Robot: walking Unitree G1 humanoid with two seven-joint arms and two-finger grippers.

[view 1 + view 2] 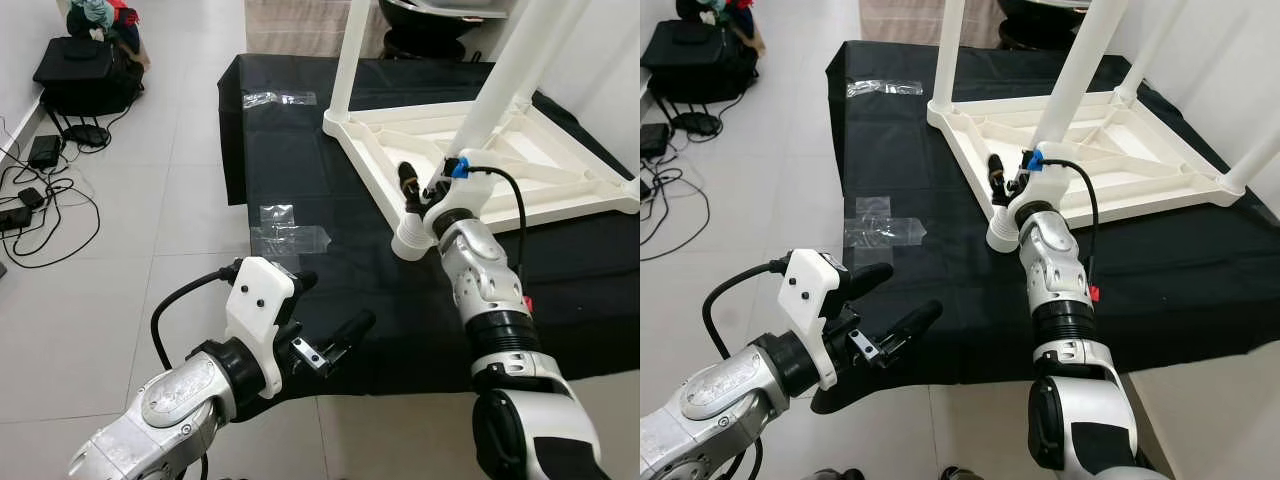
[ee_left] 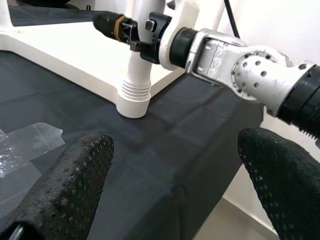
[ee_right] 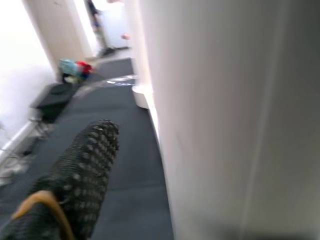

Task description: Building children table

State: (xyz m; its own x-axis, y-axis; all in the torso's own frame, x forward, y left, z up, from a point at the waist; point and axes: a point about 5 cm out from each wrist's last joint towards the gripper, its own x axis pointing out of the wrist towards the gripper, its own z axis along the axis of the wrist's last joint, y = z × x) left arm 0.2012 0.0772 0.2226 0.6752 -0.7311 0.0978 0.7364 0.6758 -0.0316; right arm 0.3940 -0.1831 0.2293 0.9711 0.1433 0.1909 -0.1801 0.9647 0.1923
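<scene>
Right gripper (image 1: 418,190) is up against the near white leg (image 1: 500,85) of the upside-down kids' table (image 1: 560,170), low on the leg just above the ribbed socket (image 1: 410,243) at the corner. One finger sits on the left side of the leg and the wrist view has white leg right beside a black finger (image 3: 82,170), so I'd guess it's clamped on, but honestly I can't tell for sure since the other finger is hidden behind it.

That leg looks tilted rather than straight in its socket, so my read is it's still being seated. To do it well: line the leg up with the socket axis first, then push and twist straight down, not sideways, or the frame will slide around.

Table lies top-down on a black cloth (image 1: 300,150) spread over a raised work table, with clear tape patches (image 1: 290,228) stuck on the cloth.

Left gripper (image 1: 325,318) hovers over the cloth's near edge, fingers spread wide, holding nothing. It could brace the frame.

Cables and a black bag (image 1: 85,70) sit well off to the left.
</scene>
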